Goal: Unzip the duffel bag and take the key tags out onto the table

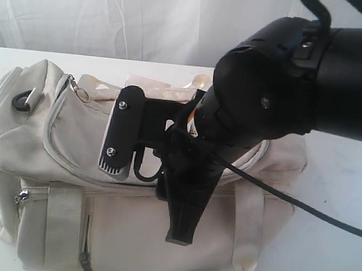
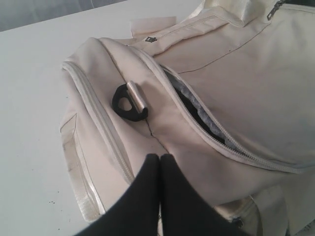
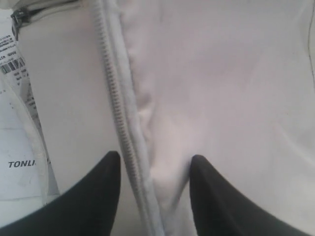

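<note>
In the exterior view, the duffel bag is seen lying on the white table. The right gripper is held over the bag's top with its 2 fingers spread apart. A curved grey zipper and a metal zipper pull are seen toward the bag's end, near a black clip. The key tags are not seen in any view and are judged to be inside the bag.

In the left wrist view, the left gripper is shown with its fingers pressed together and nothing visible between them. Its tips are held in the air, clear of the bag; beyond them are the black clip and an open zipper, where dark lining is exposed. No tags can be made out in that gap. A small tab on the bag carries a mark too small to be read.

In the right wrist view, the fingers are seen apart, astride a closed zipper, with a soft pucker of cloth between them. Whether the cloth is pressed cannot be told. On a white label beside the bag, "TONLI" can be read, cut off; the barcode's small print is illegible.

The bag is judged soft and limp, likely to slide or bunch when pulled, so it should be braced by its cloth and opened by the pull. The tags are expected to be light and hard, best taken by their rings.
</note>
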You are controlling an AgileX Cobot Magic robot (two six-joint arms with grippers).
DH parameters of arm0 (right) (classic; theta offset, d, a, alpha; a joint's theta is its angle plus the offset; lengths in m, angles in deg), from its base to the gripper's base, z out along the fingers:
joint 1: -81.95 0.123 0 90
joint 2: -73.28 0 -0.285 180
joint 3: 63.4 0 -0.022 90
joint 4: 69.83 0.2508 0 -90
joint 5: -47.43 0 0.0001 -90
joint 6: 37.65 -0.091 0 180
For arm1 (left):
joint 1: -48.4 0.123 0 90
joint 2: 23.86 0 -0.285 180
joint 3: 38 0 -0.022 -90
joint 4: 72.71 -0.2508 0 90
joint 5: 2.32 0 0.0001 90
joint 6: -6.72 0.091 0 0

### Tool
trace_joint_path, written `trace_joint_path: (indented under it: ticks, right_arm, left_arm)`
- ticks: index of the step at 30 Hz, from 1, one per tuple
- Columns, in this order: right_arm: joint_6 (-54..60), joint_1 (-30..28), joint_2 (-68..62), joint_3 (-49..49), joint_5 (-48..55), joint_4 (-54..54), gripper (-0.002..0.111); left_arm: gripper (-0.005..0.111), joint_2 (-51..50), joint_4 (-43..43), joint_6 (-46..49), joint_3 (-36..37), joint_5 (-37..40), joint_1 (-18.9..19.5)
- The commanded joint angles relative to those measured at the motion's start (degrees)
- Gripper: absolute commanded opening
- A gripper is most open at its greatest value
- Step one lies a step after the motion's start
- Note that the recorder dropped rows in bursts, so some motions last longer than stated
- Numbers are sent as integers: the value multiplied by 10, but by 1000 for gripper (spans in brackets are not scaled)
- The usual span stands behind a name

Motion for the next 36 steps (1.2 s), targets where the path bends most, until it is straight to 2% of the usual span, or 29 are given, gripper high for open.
trace_joint_path:
  ticks: [1, 36]
  right_arm:
    - [5, 1, -9, -1, -16, -7, 43]
    - [5, 1, 15, -19, -52, -22, 43]
  left_arm:
    - [1, 6, 10, 0, 3, 3, -2]
    - [1, 6, 30, 2, 3, 3, -2]
